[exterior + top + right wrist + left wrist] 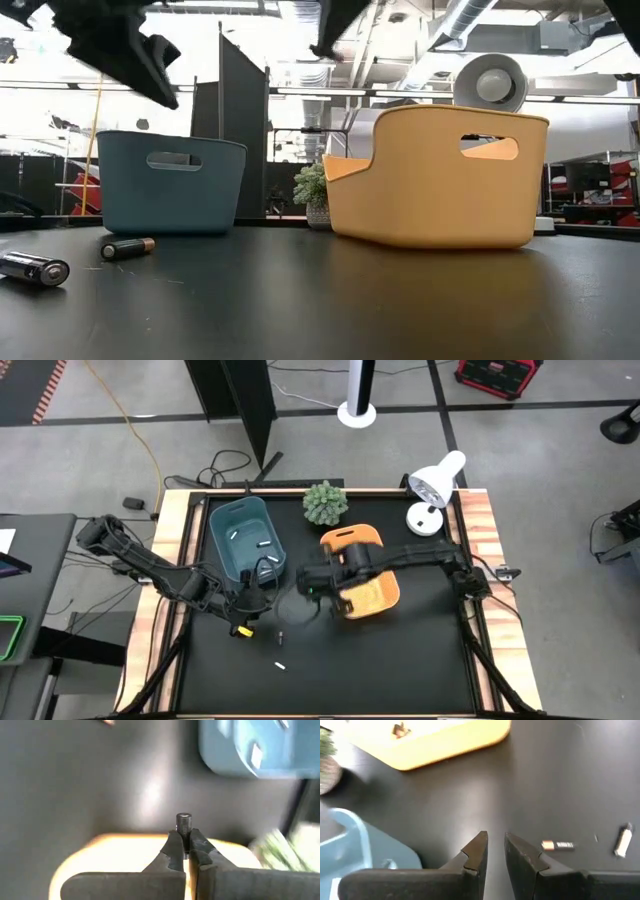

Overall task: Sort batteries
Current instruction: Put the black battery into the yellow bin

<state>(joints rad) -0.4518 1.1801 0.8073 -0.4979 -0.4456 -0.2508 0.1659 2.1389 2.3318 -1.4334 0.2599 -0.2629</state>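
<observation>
Two batteries on desk: dark battery (558, 845) lies crosswise just beside left pincer (496, 844), narrowly spread; right pincer (185, 840) pinching battery (184, 821) above orange bin (125, 851).

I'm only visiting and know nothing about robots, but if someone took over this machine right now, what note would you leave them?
Right gripper: shut on a dark battery, above the orange bin.
Left gripper: slightly open, empty, beside the blue bin.
Done: pale batteries lie in the blue bin.
Left: a pale battery and a dark battery with a copper end lie on the black table.
</observation>
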